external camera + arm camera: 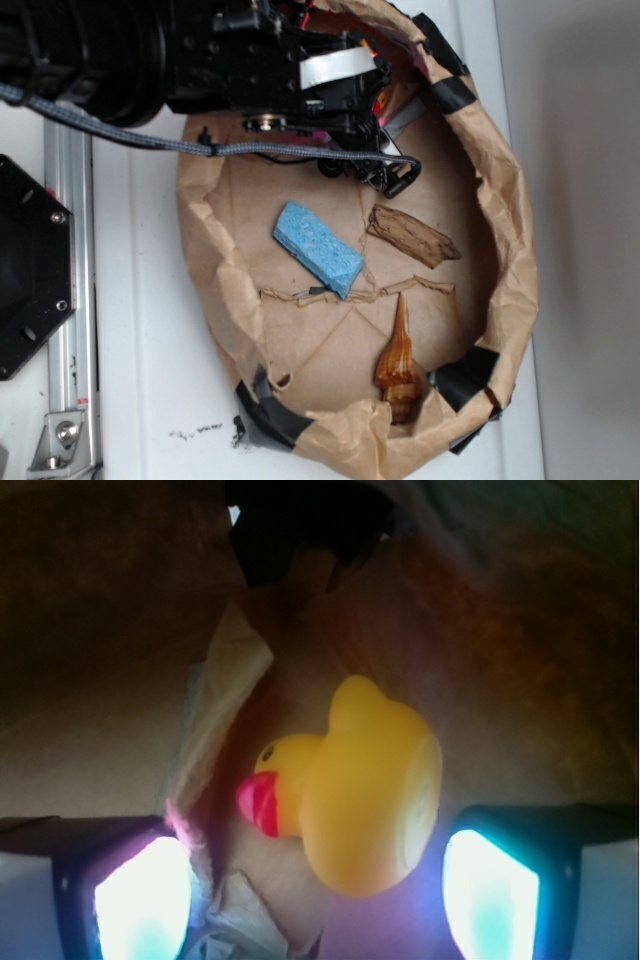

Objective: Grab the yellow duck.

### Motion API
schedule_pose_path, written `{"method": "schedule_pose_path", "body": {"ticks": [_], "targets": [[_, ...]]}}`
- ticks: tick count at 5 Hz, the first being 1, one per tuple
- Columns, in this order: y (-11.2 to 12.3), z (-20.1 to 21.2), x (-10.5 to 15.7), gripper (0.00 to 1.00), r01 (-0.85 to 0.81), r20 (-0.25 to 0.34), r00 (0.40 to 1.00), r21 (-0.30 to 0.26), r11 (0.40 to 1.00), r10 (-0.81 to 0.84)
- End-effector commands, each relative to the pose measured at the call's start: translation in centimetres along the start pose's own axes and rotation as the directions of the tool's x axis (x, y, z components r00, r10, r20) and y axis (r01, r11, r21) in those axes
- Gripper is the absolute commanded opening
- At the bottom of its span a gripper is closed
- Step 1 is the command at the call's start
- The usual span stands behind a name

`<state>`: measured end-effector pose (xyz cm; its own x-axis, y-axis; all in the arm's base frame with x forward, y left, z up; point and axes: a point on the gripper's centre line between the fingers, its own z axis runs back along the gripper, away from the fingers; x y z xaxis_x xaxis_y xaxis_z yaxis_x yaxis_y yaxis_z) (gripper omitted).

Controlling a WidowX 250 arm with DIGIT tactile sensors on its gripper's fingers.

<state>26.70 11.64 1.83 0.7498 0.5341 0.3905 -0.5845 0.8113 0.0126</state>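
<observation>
The yellow duck (365, 790) fills the middle of the wrist view. It lies on its side on brown paper, red beak pointing left. My gripper (318, 900) is open. Its two bright pads (145, 900) stand on either side of the duck's lower body, the right pad close to it, neither touching. In the exterior view the duck is hidden under the black arm. The gripper (385, 165) sits low at the far end of the brown paper nest (500, 180).
In the nest lie a blue sponge (318, 247), a torn brown cardboard scrap (412, 236) and an orange-brown pointed shell (399, 362). The nest's crumpled walls, patched with black tape (465, 377), rise all round. A metal rail (68, 300) runs along the left.
</observation>
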Motion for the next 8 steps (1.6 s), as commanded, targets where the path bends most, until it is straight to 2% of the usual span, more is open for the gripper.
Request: {"method": "schedule_pose_path", "body": {"ticks": [1,2,3,4,6,8], "targets": [[-0.2,0.1,1.1,0.0,-0.009,0.013,1.0,-0.007,1.0,0.009],[-0.2,0.1,1.2,0.6,0.014,0.014,1.0,0.002,1.0,-0.014],[-0.5,0.9,1.0,1.0,0.04,0.016,0.999,-0.027,0.999,-0.039],[-0.6,3.2,0.7,1.0,0.065,0.023,0.998,-0.118,0.991,-0.063],[0.9,3.5,1.7,1.0,0.076,0.045,0.996,-0.113,0.991,-0.071],[0.3,1.2,2.5,1.0,0.076,0.021,0.997,-0.063,0.995,-0.074]]}}
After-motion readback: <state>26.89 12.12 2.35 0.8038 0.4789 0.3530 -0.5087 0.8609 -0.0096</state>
